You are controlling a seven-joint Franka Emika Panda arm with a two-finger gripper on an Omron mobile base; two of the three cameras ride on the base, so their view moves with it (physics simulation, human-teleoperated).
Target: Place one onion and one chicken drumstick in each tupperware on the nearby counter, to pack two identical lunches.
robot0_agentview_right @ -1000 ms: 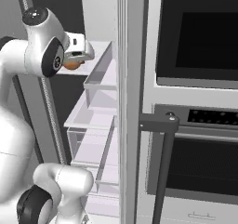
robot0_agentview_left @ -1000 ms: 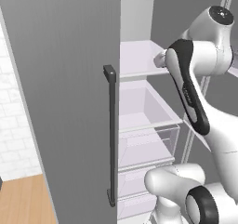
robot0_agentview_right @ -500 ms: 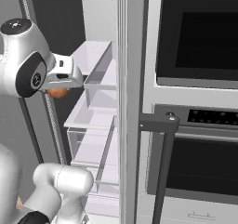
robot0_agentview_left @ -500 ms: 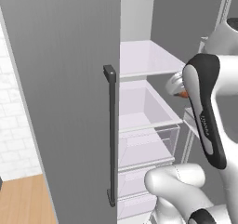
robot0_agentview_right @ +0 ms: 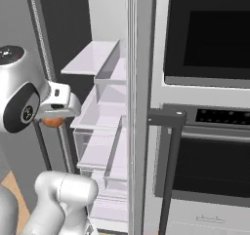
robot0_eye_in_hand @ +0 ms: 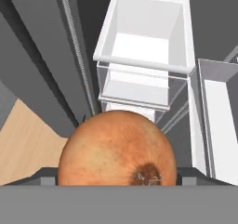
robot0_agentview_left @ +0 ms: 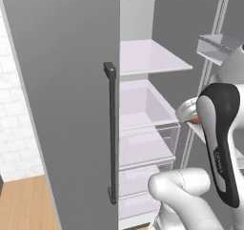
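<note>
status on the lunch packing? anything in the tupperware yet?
Early stage. In hand: the gripper holds one onion in front of the open fridge. No tupperware or counter is in view, so nothing packed can be confirmed. Left: place this onion, then the other onion and the drumsticks.

No text can be read on anything.

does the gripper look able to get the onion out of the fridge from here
Probably yes: the gripper is shut on the onion and hangs in front of the drawers, with the fridge door open beside it.
</note>
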